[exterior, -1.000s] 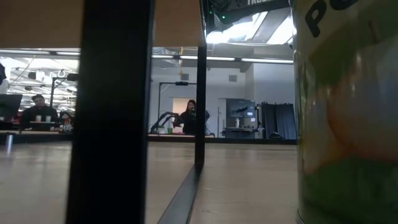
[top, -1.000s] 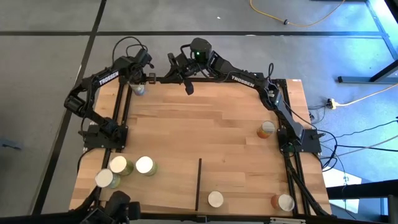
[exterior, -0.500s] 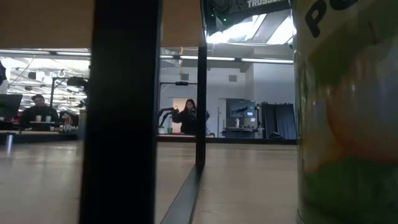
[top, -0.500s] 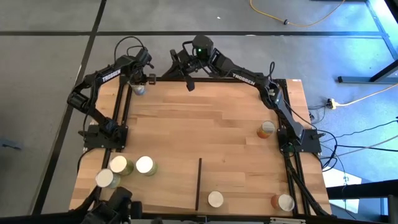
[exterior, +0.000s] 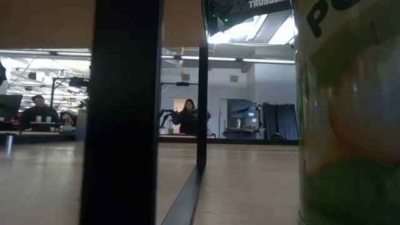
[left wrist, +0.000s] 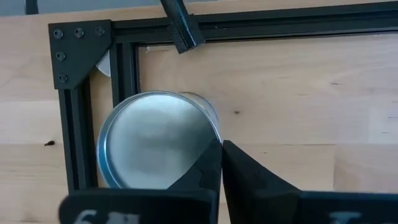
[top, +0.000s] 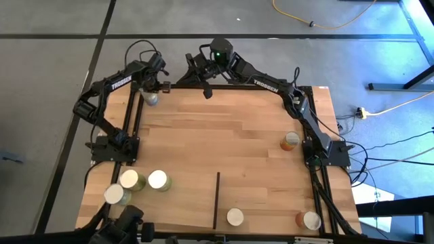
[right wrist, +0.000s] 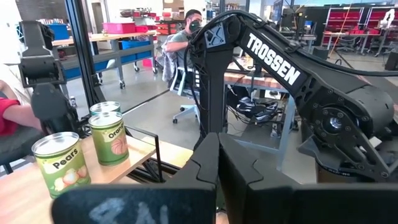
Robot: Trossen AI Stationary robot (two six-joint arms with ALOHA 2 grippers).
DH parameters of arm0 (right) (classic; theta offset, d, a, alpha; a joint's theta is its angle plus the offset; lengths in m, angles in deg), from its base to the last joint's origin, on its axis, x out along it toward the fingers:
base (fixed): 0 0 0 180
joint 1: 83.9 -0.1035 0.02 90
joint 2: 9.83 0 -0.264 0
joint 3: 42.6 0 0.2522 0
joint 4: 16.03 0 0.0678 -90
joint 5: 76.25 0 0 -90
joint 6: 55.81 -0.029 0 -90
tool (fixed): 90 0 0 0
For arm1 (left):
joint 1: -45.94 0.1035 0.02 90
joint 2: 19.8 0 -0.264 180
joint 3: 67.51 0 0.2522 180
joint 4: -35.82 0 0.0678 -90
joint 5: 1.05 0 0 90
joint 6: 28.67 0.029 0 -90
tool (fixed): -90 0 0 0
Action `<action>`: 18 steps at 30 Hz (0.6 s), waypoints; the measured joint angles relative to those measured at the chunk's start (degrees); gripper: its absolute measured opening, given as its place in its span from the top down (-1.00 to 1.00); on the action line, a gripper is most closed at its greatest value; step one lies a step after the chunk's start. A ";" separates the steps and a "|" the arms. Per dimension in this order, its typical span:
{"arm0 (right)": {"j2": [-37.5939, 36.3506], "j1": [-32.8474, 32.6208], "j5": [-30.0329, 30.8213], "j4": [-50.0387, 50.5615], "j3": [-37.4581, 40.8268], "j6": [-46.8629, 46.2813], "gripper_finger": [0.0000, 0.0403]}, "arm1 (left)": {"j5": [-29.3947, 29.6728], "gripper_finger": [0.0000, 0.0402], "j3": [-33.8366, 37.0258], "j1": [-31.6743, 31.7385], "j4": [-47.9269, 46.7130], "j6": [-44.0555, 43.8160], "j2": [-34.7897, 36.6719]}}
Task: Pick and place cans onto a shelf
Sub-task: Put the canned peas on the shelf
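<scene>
A silver-topped can (top: pixel 150 99) stands in the table's far left corner; it also shows in the left wrist view (left wrist: pixel 155 140). My left gripper (left wrist: pixel 221 148) is shut, with its tips at that can's rim; it also shows in the high view (top: pixel 160 86). My right gripper (top: pixel 207 90) is shut and empty at the far edge; it also shows in the right wrist view (right wrist: pixel 217 146). Three cans (top: pixel 157 180) stand on the pale shelf (top: pixel 190 203) left of its dark divider (top: pixel 217 200). One can (top: pixel 235 217) and an orange can (top: pixel 308 220) stand right of the divider. Another orange can (top: pixel 290 141) stands by the right edge. My left gripper's shut fingertips (left wrist: pixel 211 155) stand right beside the rim of the silver-topped can (left wrist: pixel 210 127), coming from above. I cannot tell whether they touch it. The can stands upright on the table.
A black frame (left wrist: pixel 124 68) runs round the tabletop and boxes the corner can on two sides. In the low view a green-labelled can (exterior: pixel 350 112) fills the right, and a wide dark bar (exterior: pixel 122 112) stands beside the divider (exterior: pixel 201 94). People sit in the room behind.
My right gripper has drawn a little toward the table's far edge, still shut. In the low view the wide dark bar has shifted slightly to the right.
</scene>
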 joint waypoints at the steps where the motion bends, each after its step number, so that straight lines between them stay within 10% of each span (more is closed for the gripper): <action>1: 0.00 0.00 0.00 0.00 0.00 -0.05 0.95 | -0.13 0.99 0.08 0.00 -0.03 0.01 0.55; 18: -2.53 0.40 0.05 0.85 0.03 0.86 0.95 | -2.57 1.00 0.14 -5.90 -2.78 0.58 16.02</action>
